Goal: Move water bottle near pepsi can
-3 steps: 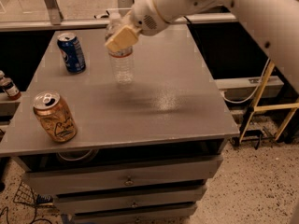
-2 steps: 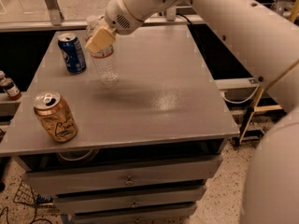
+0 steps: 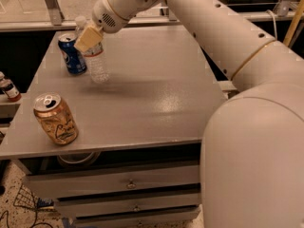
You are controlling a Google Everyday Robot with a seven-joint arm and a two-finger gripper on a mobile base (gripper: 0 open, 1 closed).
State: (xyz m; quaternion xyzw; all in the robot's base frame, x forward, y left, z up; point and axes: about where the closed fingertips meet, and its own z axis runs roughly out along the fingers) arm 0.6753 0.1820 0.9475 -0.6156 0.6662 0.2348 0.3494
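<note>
The water bottle is clear ribbed plastic with a white cap and stands upright on the grey table, just right of the pepsi can. The pepsi can is blue with a silver top and stands near the table's far left corner. My gripper is around the bottle's upper part, with a tan finger pad across its front. The bottle's label is partly hidden behind the pad.
A gold can with script lettering stands at the table's front left. A small brown bottle sits on a lower surface off the left edge. My white arm fills the right side. Drawers lie below the table front.
My gripper has carried the water bottle leftward across the table, from the far middle to right beside the pepsi can. The cans have not moved.
</note>
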